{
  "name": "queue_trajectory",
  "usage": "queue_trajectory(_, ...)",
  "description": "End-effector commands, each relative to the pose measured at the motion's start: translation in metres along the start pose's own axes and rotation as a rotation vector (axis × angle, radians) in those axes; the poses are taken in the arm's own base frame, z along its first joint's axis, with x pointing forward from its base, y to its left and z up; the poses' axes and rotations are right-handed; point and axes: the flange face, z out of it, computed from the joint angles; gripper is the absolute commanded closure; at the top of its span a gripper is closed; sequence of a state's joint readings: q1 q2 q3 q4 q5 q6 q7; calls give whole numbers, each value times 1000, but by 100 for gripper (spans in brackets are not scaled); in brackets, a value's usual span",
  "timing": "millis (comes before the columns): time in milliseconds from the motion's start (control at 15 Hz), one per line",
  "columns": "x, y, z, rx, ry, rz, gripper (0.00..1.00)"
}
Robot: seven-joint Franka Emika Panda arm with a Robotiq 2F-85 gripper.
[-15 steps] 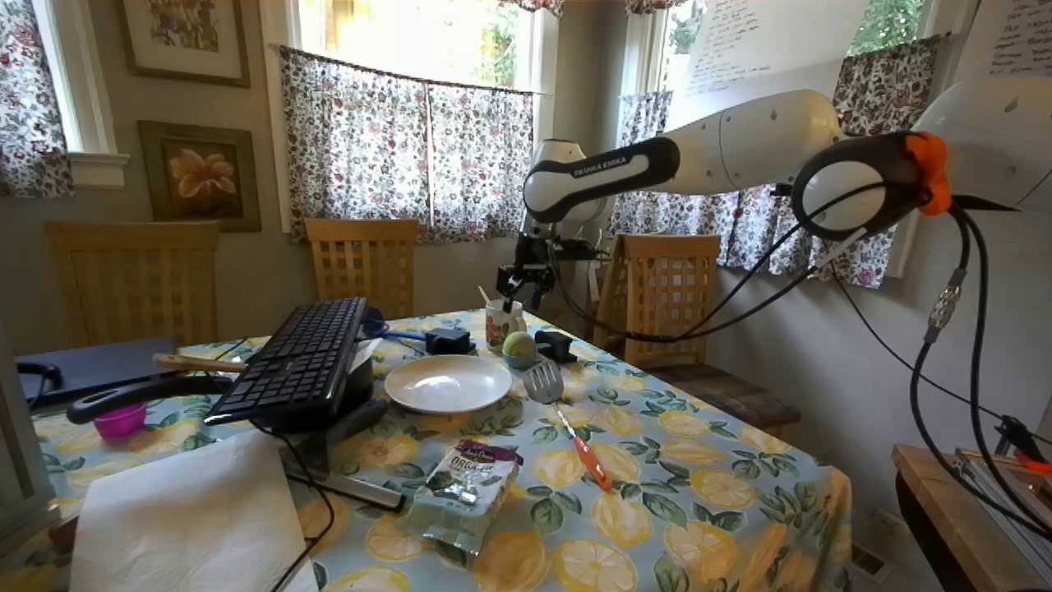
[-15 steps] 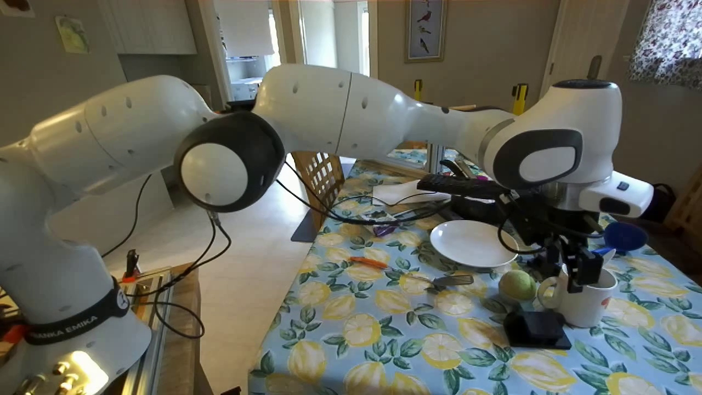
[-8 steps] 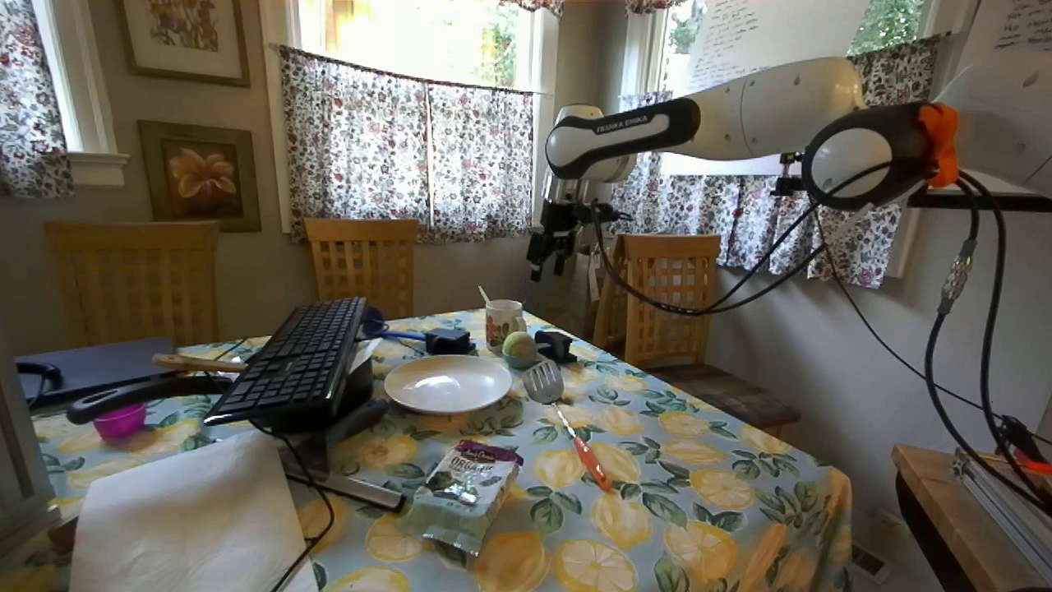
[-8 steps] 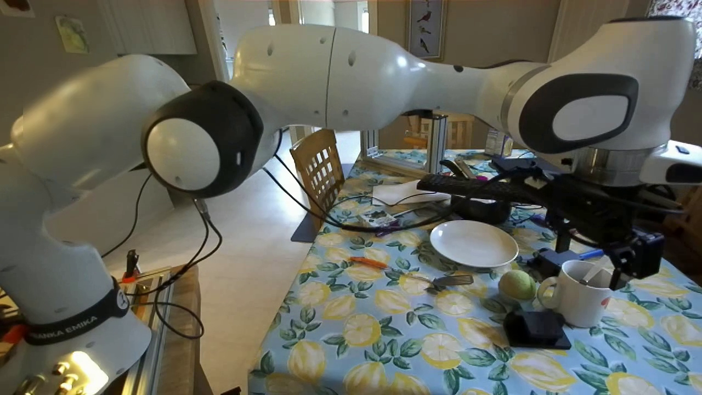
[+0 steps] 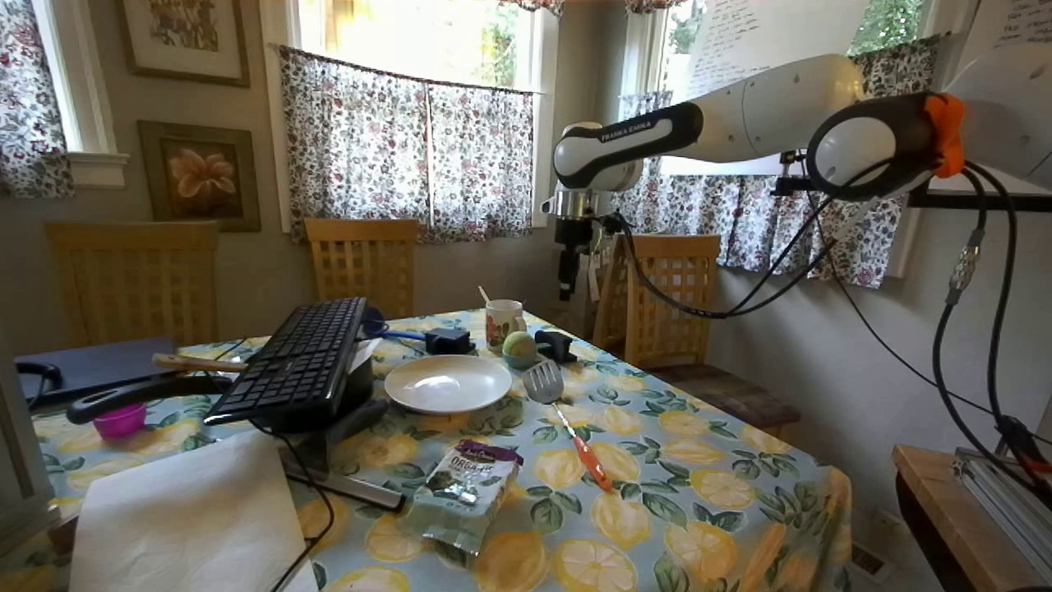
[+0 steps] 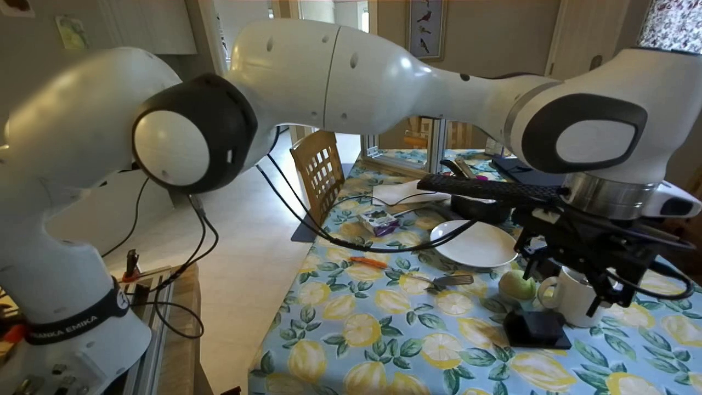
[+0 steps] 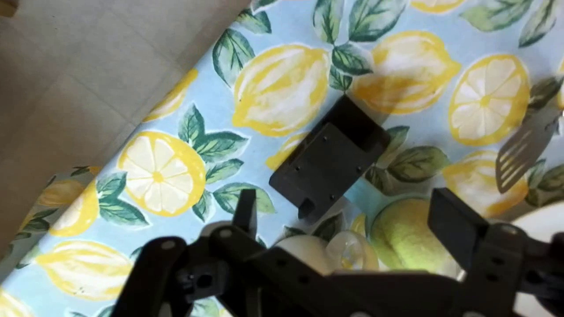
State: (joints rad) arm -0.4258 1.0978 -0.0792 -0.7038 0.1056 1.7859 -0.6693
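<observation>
My gripper (image 7: 350,213) is open, with nothing between its fingers. It hangs pointing down above the mug and the ball, and shows in both exterior views (image 5: 567,284) (image 6: 565,291). Below it stands a white patterned mug (image 5: 503,325) with a thin stick (image 5: 483,293) in it; the gripper partly covers the mug (image 6: 570,299) in an exterior view. In the wrist view the mug (image 7: 304,251) is mostly hidden. A green round ball (image 7: 405,233) sits in a small light-blue cup beside the mug. A black block (image 7: 330,167) lies close by.
A white plate (image 5: 448,382), a slotted spatula (image 5: 544,383) with an orange handle, a snack bag (image 5: 468,493) and a black keyboard (image 5: 292,362) lie on the lemon-print tablecloth (image 6: 384,323). A blue-handled tool (image 5: 403,335) lies beyond the plate. Wooden chairs (image 5: 666,288) stand around the table.
My gripper has risen from beside the mug and shifted sideways, and the wrist has turned, so an exterior view shows the fingers edge-on. The objects on the table have not moved.
</observation>
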Motion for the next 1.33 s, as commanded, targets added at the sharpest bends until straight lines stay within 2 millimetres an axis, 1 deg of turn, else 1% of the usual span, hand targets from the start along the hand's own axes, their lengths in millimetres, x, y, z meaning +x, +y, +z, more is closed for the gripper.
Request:
queue_trajectory(0, -5, 3, 6, 4, -17, -37, 0)
queue_trajectory(67, -9, 6, 10, 8, -30, -59, 0)
queue_trajectory(200, -14, 8, 12, 12, -38, -76, 0)
queue_trajectory(267, -11, 5, 11, -1, -53, -214, 0)
queue_trajectory(467, -13, 11, 26, -47, -68, -366, 0)
queue_trajectory(600, -14, 16, 37, -78, -57, -468, 0)
queue_trajectory(733, -11, 19, 50, -123, -21, -564, 0)
queue_trajectory(1000, -3, 6, 79, -173, 53, -762, 0)
queue_trajectory(1133, -2, -1, 88, -189, 91, -864, 0)
queue_trajectory(1267, -1, -8, 92, -201, 123, -969, 0)
